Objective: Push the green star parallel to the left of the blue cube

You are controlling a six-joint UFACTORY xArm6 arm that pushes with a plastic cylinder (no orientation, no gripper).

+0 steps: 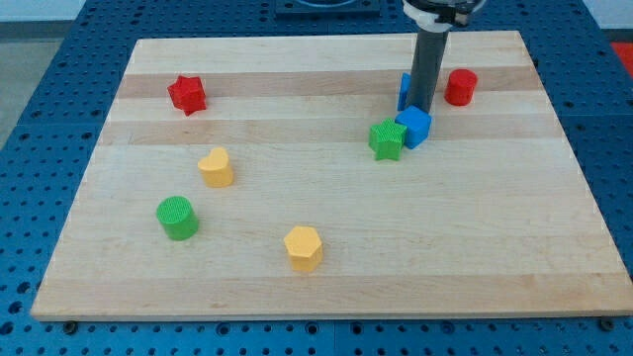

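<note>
The green star (387, 139) lies on the wooden board, right of centre, touching the left side of the blue cube (414, 127). My rod comes down from the view's top and my tip (421, 109) stands just behind the blue cube, at its upper edge. Another blue block (404, 91) is partly hidden behind the rod, so its shape is unclear.
A red cylinder (460, 87) stands right of the rod. A red star (187, 94) is at the upper left. A yellow heart (216, 167), a green cylinder (178, 218) and a yellow hexagon (304, 247) lie in the lower left half. The board's (495, 247) edges border a blue perforated table.
</note>
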